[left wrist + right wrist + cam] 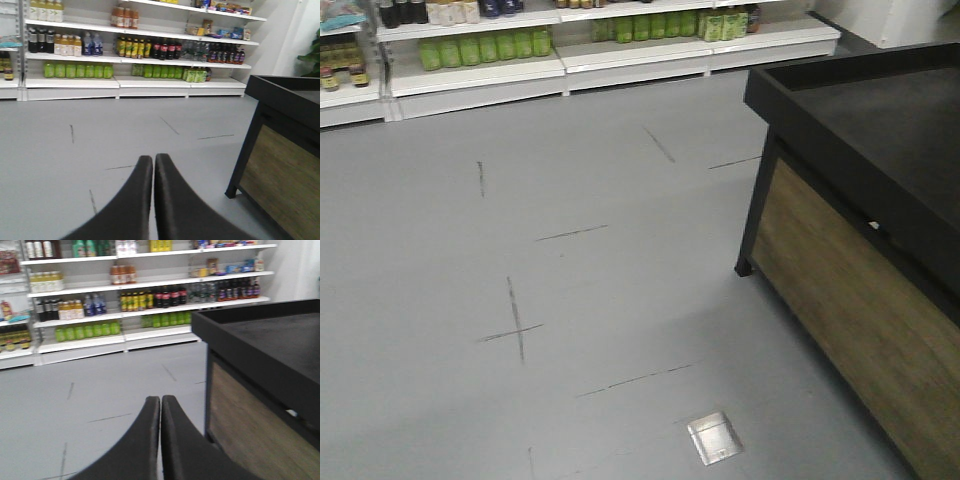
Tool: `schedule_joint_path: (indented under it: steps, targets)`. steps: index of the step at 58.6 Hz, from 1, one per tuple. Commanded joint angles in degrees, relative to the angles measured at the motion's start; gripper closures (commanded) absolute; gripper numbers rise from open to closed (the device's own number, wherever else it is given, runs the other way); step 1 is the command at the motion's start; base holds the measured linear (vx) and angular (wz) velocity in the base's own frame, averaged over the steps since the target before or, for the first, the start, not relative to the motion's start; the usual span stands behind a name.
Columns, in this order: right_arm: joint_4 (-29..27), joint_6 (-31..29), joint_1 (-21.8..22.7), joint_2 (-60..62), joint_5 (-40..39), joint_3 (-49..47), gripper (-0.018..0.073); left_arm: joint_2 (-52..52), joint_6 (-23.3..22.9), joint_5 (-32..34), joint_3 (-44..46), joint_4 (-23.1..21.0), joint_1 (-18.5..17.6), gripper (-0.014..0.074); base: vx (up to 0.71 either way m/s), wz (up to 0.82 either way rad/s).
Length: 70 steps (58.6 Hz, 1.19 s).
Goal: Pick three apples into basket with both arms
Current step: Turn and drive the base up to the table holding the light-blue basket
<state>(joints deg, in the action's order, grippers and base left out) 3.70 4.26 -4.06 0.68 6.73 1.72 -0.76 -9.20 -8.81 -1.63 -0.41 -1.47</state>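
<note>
The left tool (pixel 153 159) is shown in its own wrist view with both black fingers pressed together along their length, and nothing is gripped between them. The right tool (pixel 160 400) is shown the same way, fingers closed against each other with nothing held. Each is pointed toward 12 o'clock over the grey floor (pixel 620 200).

The apples and the basket are caught by none of the views, so their place cannot be told.

At 3 o'clock a black table (pixel 860 110) with a raised rim and a wood-panelled side is set on the floor. Only a dark flat surface is seen in the part of its recessed top that is in view. Along 12 o'clock, white shelves (pixel 570 60) are lined with drinks, and a row of green bottles (pixel 485 47) is stood on the lowest tier.

The table's front corner post is planted near the middle right of the front view. Open floor is spread from 9 to 12 o'clock, crossed by thin dark lines (pixel 515 330). A square metal plate (pixel 715 437) is set into the floor at 6 o'clock.

The plate is shown in the front view alone. The shelf tiers above the one with dark bottles (pixel 170 50) are given only by the wrist views, and a leafy plant (pixel 311 55) at 3 o'clock only by the left one.
</note>
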Motion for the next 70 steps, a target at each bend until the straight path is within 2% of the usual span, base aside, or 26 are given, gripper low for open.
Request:
schedule_joint_path:
  steps: [1, 70]
  targets:
    - [0.48, -0.39, 0.22, 0.65, -4.07, 0.65, 0.0568, -0.18, -0.18, 4.64, 1.48, -0.37, 0.07, 0.0602, 0.11, -0.5]
    - [0.48, -0.39, 0.22, 0.65, -4.07, 0.65, 0.0568, -0.18, -0.18, 4.64, 1.48, -0.37, 0.07, 0.0602, 0.06, -0.41]
